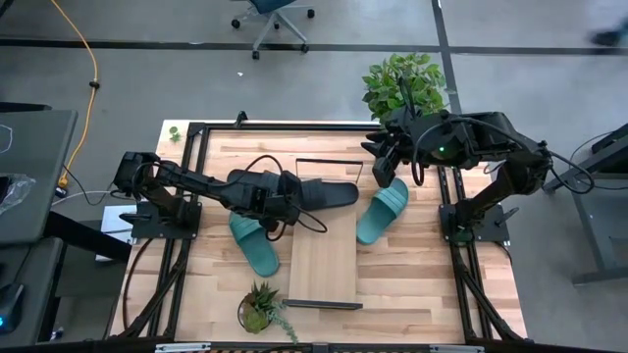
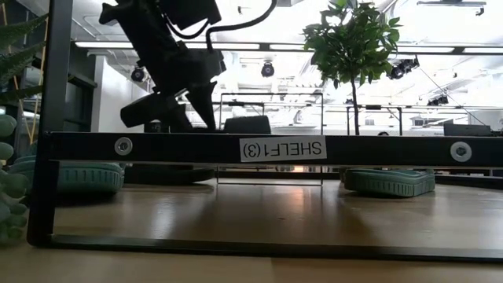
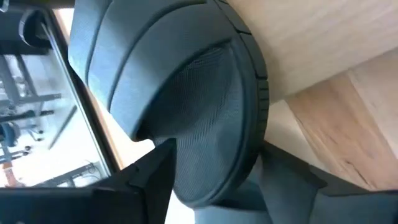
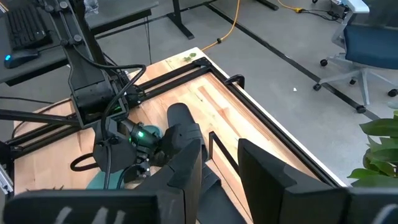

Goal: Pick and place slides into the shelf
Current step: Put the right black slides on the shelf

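Observation:
My left gripper (image 1: 285,203) is half open at a black slide (image 1: 329,193), which lies crosswise over the far end of the light-wood shelf (image 1: 322,260). The slide also shows in the right wrist view (image 4: 181,137). One teal slide (image 1: 253,245) lies on the table left of the shelf, the other teal slide (image 1: 383,211) on the right. My right gripper (image 1: 381,175) is open and empty, above the table just past the black slide's right end. A dark low shape (image 2: 169,174) lies under my left arm; I cannot tell whether it is the second black slide. My left gripper is opening at the black slide's left end (image 3: 214,180). The fingers come slanting down from the table's left and lie along the slide. Whether the slide rests on the shelf, I cannot tell.
A small potted plant (image 1: 260,309) stands near the shelf's near left corner. A larger plant (image 1: 404,86) stands at the far right behind my right arm. Black frame rails (image 1: 186,176) run along the table's left and right sides. The shelf's near rail (image 2: 259,148) fills the low view.

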